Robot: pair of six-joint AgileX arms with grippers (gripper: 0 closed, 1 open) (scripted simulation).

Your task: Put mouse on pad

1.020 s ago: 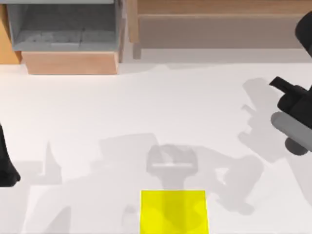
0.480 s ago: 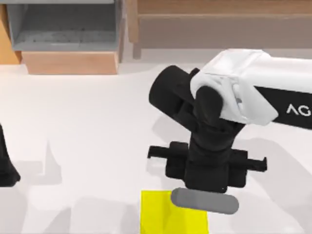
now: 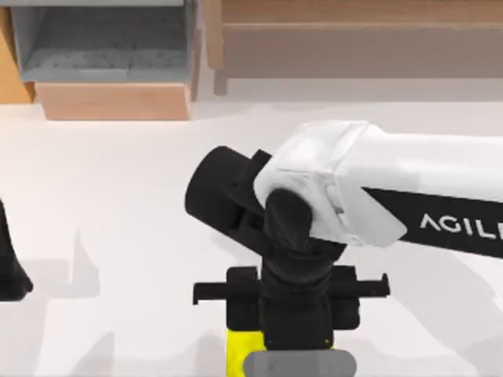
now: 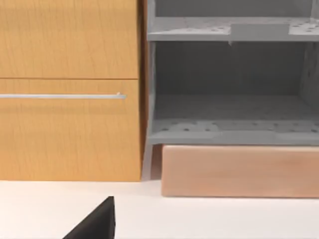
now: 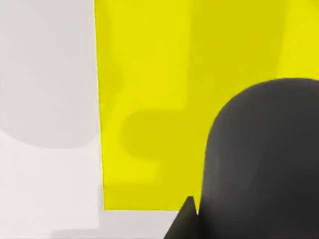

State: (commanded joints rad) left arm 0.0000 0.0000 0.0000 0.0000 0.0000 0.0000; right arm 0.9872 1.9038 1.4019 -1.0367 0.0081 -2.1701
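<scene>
The bright yellow pad lies at the table's front edge, near the middle, mostly covered by my right arm. My right gripper hangs directly over it, shut on the mouse, a dark rounded body hidden under the arm in the top view. In the right wrist view the mouse is a dark dome above the pad, casting a shadow on it; whether it touches the pad I cannot tell. My left arm stays parked at the table's left edge.
A wooden cabinet with a grey open shelf stands at the back left, with a low wooden block in front of it. Wooden furniture runs along the back right. The left wrist view faces a drawer front and the grey shelf.
My right arm has swung in from the table's right edge with the mouse, then moved left and toward the front, ending over the pad. The left arm has not moved.
</scene>
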